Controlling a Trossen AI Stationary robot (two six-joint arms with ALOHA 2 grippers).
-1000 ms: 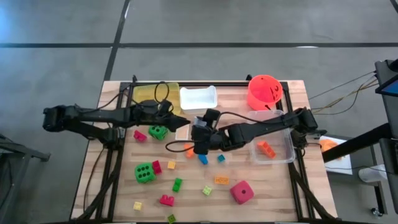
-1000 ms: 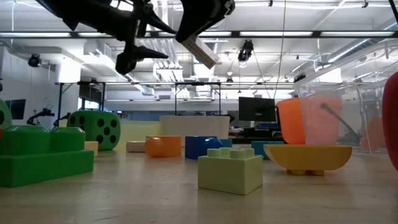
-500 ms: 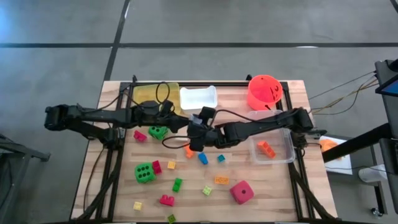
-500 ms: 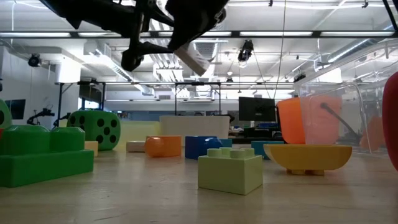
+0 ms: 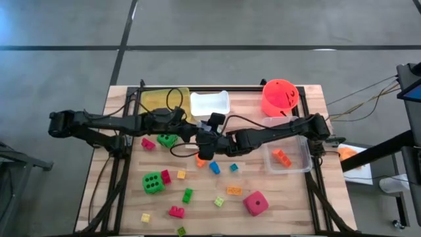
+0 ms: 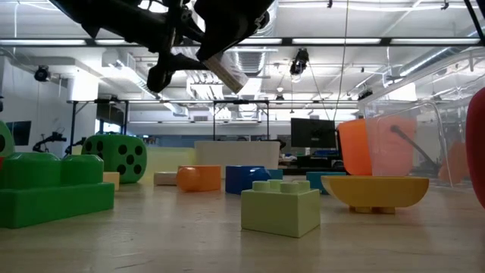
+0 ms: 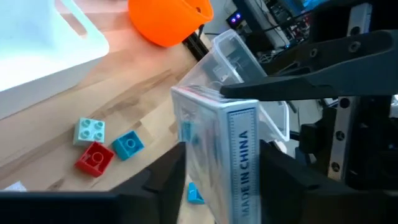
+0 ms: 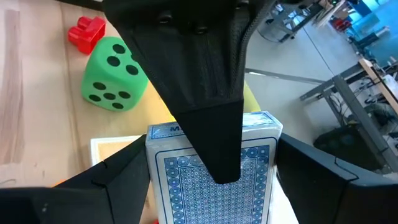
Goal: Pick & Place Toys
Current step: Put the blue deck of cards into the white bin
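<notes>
Right claw (image 8: 211, 186), reaching in from the right of the overhead frame, is clamped on a blue-patterned boxed pack of playing cards (image 7: 217, 155), held in the air above the middle of the wooden table (image 5: 125, 197). The left claw (image 7: 221, 180) comes from the left and meets it there. Its fingers (image 7: 163, 180) are closing on the pack's two broad faces, but only the right claw has hold of the pack so far.

Along the bottom of the overhead frame lie a small yellow plastic brick (image 5: 145, 217), a red brick (image 5: 176, 211) and a large pink-red dotted die (image 5: 256, 203). Just above them are a light green brick (image 5: 219, 201), a darker green brick (image 5: 188, 194), a flat orange brick (image 5: 234, 190) and a green dotted die (image 5: 152, 182).

Nearer the centre, a blue brick (image 5: 214, 168) and a teal brick (image 5: 233, 167) lie below the claws. At centre right, a clear rectangular plastic tray (image 5: 304, 161) holds one orange brick (image 5: 282, 158). At centre left, a second green die (image 5: 167, 139) sits beside a pink brick (image 5: 147, 143).

Along the top edge of the table stand a yellow tray (image 5: 154, 99), a white tray (image 5: 210, 104) and a round orange-red bucket (image 5: 279, 97).
</notes>
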